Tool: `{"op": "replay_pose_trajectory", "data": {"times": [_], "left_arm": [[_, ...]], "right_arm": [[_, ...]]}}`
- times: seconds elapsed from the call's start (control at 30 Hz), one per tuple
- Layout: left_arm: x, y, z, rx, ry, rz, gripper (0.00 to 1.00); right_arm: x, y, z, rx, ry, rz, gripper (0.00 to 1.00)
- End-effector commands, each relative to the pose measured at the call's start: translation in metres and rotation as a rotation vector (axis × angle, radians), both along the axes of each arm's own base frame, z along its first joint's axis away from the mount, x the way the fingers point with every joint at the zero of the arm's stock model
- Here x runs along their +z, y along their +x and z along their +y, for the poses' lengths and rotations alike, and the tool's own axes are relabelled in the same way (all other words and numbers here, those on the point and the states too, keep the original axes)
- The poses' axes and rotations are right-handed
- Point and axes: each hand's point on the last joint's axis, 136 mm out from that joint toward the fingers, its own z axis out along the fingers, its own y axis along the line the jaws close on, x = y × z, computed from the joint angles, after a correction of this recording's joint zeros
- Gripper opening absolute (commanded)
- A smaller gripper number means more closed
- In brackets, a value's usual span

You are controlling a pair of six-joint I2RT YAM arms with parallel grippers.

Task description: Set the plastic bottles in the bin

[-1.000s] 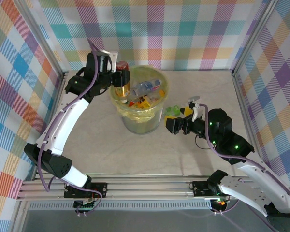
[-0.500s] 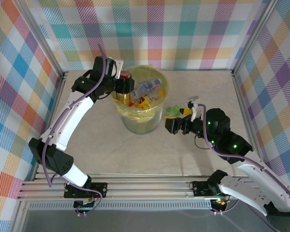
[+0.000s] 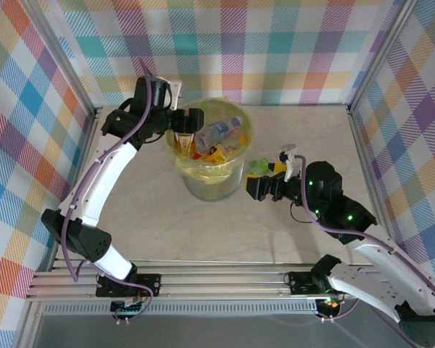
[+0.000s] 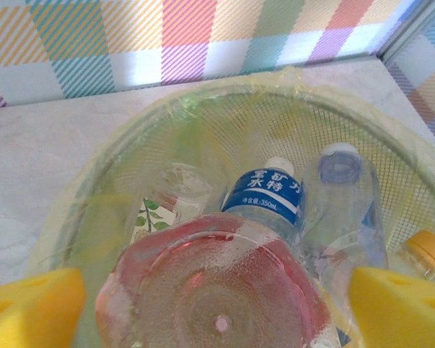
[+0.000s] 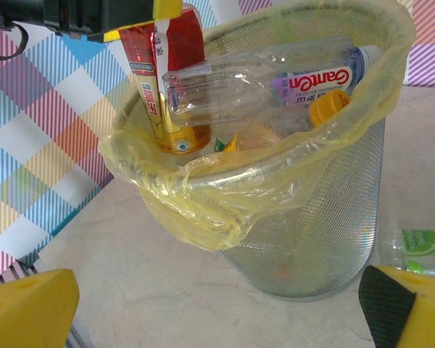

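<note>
Plaid walls (image 3: pixel 275 43) on three sides; pale marbled table (image 3: pixel 145 210). Bin (image 3: pixel 235 174) stands toward the table's 12 o'clock, with its yellow-green liner folded over the rim.

Left gripper (image 3: pixel 185 129) is over the bin's 10 o'clock rim. Jaws are wide apart. In the left wrist view the yellow pads (image 4: pixel 29 304) sit at the two lower corners, with a red-labelled bottle (image 4: pixel 217 290) base-up between them and a gap on each side. Not clamped. That bottle stands upright inside the rim.

Also in the bin: a blue-labelled bottle (image 4: pixel 264 196) and a clear bottle (image 5: pixel 275 80) lying across the top.

Right gripper (image 3: pixel 264 180) is at the bin's 4 o'clock, facing it. Jaws are fully spread with nothing between them.

One green-labelled bottle (image 3: pixel 259 167) lies on the table just beside the bin at 3 o'clock, near the right gripper.
</note>
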Motion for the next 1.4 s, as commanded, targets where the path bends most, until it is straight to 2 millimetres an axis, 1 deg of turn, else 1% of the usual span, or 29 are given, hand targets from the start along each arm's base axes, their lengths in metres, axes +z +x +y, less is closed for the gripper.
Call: {"op": "replay_pose_trajectory", "data": {"times": [0.0,0.1,0.17,0.23,0.37,0.43,0.5,0.6,0.7,0.77,0.87,0.97,1.1,1.27,1.37], "left_arm": [[0.030,0.000,0.023,0.114,-0.045,-0.081,0.80],[0.032,-0.004,0.030,0.148,-0.048,-0.097,0.74],[0.031,-0.005,0.031,0.151,-0.052,-0.100,0.67],[0.028,-0.005,0.030,0.150,-0.051,-0.093,0.62],[0.011,-0.003,0.026,0.142,-0.047,-0.050,0.48],[0.001,-0.003,0.027,0.147,-0.039,-0.031,0.44],[-0.008,-0.004,0.029,0.156,-0.031,-0.016,0.42],[-0.021,-0.006,0.030,0.161,-0.022,0.004,0.41],[-0.034,-0.009,0.029,0.152,-0.018,0.030,0.41],[-0.042,-0.010,0.028,0.144,-0.020,0.046,0.41],[-0.053,-0.011,0.027,0.143,-0.010,0.072,0.41],[-0.061,-0.012,0.028,0.145,-0.003,0.087,0.41],[-0.070,-0.014,0.034,0.168,0.022,0.102,0.44],[-0.068,-0.014,0.041,0.197,0.039,0.091,0.45],[-0.073,-0.012,0.043,0.211,0.058,0.099,0.45]], "right_arm": [[0.008,0.000,0.002,-0.001,0.021,-0.011,1.00],[0.008,0.000,0.002,-0.002,0.018,-0.010,1.00],[0.008,0.002,0.002,-0.004,0.015,-0.008,1.00],[0.008,0.003,0.003,-0.009,0.009,-0.002,1.00],[0.004,0.009,0.004,-0.026,0.000,0.017,1.00],[0.000,0.013,0.001,-0.055,-0.014,0.033,1.00],[-0.005,0.019,-0.006,-0.111,-0.036,0.055,1.00],[-0.017,0.029,-0.024,-0.245,-0.074,0.115,1.00],[-0.032,0.039,-0.049,-0.420,-0.111,0.194,1.00],[-0.044,0.041,-0.069,-0.546,-0.122,0.250,1.00],[-0.059,0.042,-0.085,-0.640,-0.105,0.320,1.00],[-0.076,0.043,-0.094,-0.688,-0.078,0.386,1.00],[-0.096,0.048,-0.100,-0.724,-0.033,0.460,1.00],[-0.124,0.064,-0.099,-0.745,-0.013,0.567,1.00],[-0.142,0.079,-0.100,-0.767,-0.012,0.620,1.00]]}}
